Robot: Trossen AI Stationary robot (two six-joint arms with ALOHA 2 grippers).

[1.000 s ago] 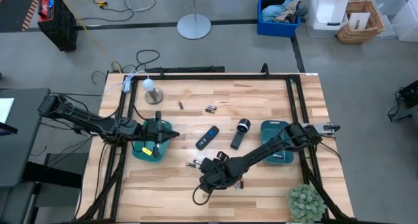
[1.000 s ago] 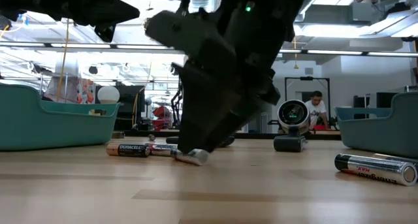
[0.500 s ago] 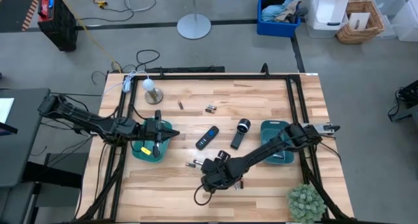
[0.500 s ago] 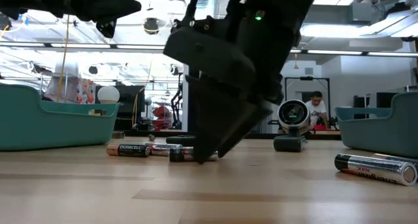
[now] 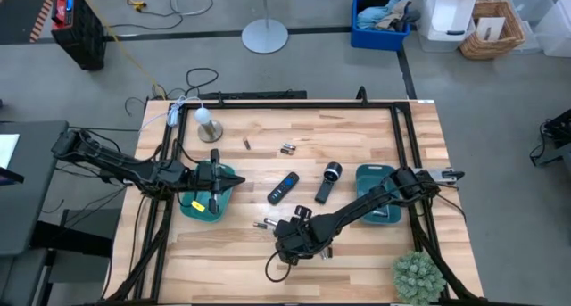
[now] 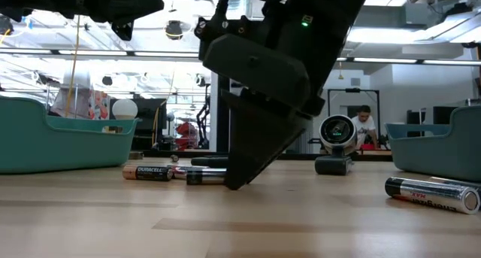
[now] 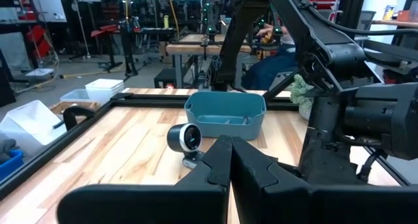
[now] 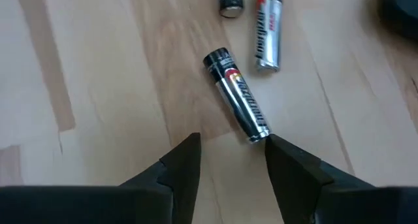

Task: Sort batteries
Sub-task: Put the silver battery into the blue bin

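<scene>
Several small batteries lie on the wooden table. A black one with a red and yellow label [image 8: 238,104] lies flat just ahead of my open right gripper [image 8: 232,144], with two more [image 8: 268,29] beyond it. The low view shows this gripper [image 6: 234,181] pointing down beside a dark battery [image 6: 197,177] and a copper-topped one [image 6: 150,172]. A silvery battery [image 6: 431,194] lies apart. Other batteries [image 5: 287,149] lie near the far side. My left gripper [image 7: 228,152] is shut and hovers over the left teal tray [image 5: 191,208]. My right gripper slants down from above with its fingers spread near the table. One fingertip [image 8: 281,152] stands right at the near end [image 8: 260,134] of the labelled battery, which lies flat on the wood. I cannot tell whether they touch.
A flat black remote [image 5: 283,187] and a black flashlight [image 5: 327,182] lie mid-table. A second teal tray [image 5: 375,177] sits to the right, a white ball lamp [image 5: 208,123] at the far left and a plant [image 5: 417,275] at the near right corner.
In the low view my right gripper has shifted a little and tipped more upright. The battery at its fingertips has moved along the table toward the copper-topped one and now lies beside it.
</scene>
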